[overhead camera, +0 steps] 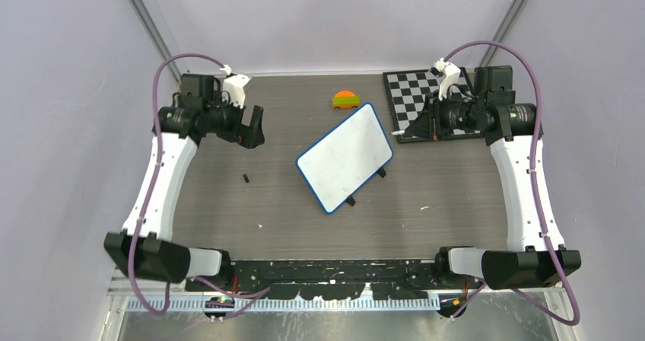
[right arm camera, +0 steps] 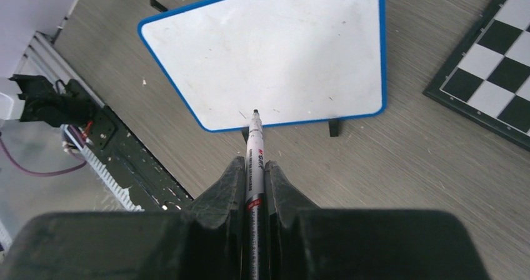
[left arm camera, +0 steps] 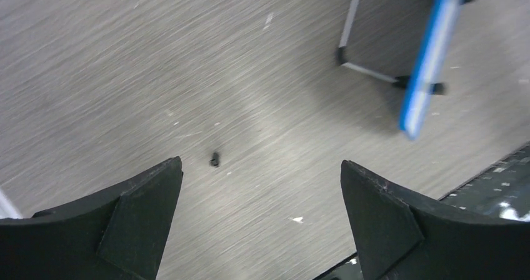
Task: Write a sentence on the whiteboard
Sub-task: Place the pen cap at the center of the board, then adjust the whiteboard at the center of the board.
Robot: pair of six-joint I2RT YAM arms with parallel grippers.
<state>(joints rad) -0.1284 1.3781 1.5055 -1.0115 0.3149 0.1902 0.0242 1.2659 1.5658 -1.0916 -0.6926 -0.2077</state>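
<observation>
The whiteboard [overhead camera: 346, 157], white with a blue rim and small black feet, sits tilted mid-table; its face looks blank. It also shows in the right wrist view [right arm camera: 269, 49], and edge-on in the left wrist view [left arm camera: 431, 55]. My right gripper [overhead camera: 407, 132] is shut on a white marker [right arm camera: 254, 149], uncapped, its tip pointing at the board's near edge, held above the table just right of the board. In the right wrist view the gripper [right arm camera: 253, 167] grips the marker's barrel. My left gripper [overhead camera: 251, 132] is open and empty at the far left, also seen in its wrist view [left arm camera: 261, 174].
A black-and-white checkered board [overhead camera: 422, 101] lies at the far right, under my right wrist. An orange and green toy [overhead camera: 346, 100] sits behind the whiteboard. A small black piece, perhaps the marker cap [overhead camera: 246, 178], lies on the table left of the board, also seen in the left wrist view [left arm camera: 214, 160].
</observation>
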